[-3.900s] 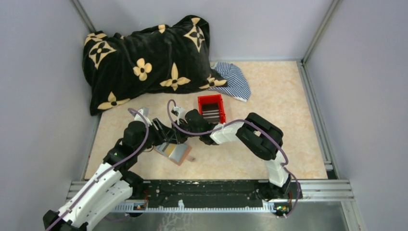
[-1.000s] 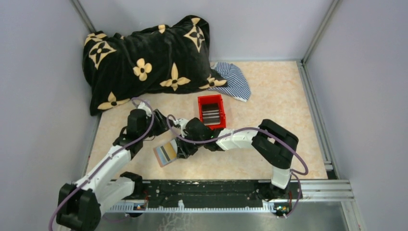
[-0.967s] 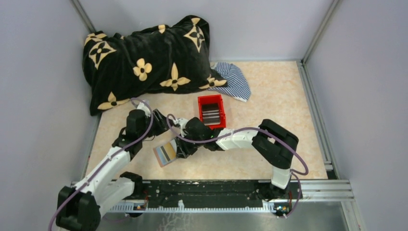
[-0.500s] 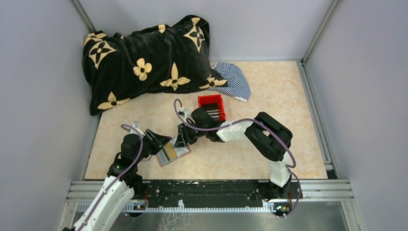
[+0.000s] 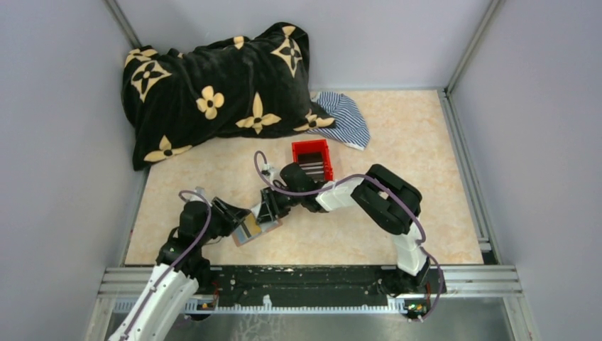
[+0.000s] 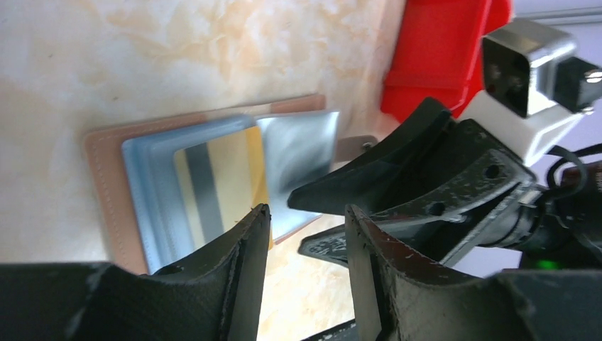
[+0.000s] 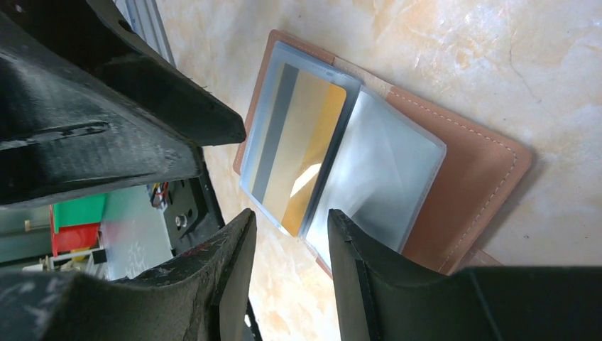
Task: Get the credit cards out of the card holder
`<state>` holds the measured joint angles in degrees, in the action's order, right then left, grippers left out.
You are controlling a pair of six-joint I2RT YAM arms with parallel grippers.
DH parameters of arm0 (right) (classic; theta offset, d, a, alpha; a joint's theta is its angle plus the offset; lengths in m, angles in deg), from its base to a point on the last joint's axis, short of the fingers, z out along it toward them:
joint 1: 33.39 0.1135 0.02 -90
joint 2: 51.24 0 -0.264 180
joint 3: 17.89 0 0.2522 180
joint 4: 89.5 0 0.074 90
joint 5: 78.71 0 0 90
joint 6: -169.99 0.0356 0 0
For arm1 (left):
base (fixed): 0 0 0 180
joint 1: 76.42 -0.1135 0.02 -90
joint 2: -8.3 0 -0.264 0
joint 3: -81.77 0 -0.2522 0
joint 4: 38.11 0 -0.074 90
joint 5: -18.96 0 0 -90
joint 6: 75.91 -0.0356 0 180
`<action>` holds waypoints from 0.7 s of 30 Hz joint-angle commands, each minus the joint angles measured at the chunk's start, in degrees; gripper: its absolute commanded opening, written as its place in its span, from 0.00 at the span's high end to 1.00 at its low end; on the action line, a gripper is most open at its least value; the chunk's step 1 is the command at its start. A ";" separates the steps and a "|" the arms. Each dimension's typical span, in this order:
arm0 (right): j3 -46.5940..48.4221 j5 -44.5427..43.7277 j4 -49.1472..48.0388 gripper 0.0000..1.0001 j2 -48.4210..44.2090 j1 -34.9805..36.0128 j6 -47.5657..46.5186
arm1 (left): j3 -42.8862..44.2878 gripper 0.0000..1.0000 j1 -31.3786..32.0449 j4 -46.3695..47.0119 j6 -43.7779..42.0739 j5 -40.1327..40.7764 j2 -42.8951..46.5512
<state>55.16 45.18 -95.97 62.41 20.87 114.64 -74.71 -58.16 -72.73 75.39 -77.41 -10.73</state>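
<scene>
The card holder [image 5: 253, 227] lies open on the table, brown with grey-blue pocket panels. An orange-tan credit card [image 6: 221, 176] with a grey stripe sits in one pocket; it also shows in the right wrist view [image 7: 302, 145]. The other pocket panel [image 7: 373, 181] looks empty. My left gripper [image 5: 233, 215] is open and empty at the holder's left edge, low over the card [image 6: 305, 213]. My right gripper [image 5: 270, 208] is open and empty at the holder's far right edge [image 7: 287, 217]. The two grippers face each other across the holder [image 7: 468, 170].
A red plastic bin [image 5: 312, 158] with several grey and dark cards [image 5: 312, 169] stands just behind the right gripper; it also shows in the left wrist view [image 6: 440, 50]. A black flowered cushion [image 5: 213, 85] and a striped cloth [image 5: 344, 117] lie at the back.
My left arm has come down at the holder's left edge. My right gripper has opened at the holder's far right edge. The holder has shifted slightly.
</scene>
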 commanded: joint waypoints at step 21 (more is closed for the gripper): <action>5.80 0.04 0.95 0.58 4.34 0.97 -1.49 | 0.16 0.48 0.13 -5.43 -0.89 0.57 -8.97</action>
<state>58.52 45.31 -94.59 65.64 21.11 114.09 -72.98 -58.16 -79.64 74.10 -76.43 -19.34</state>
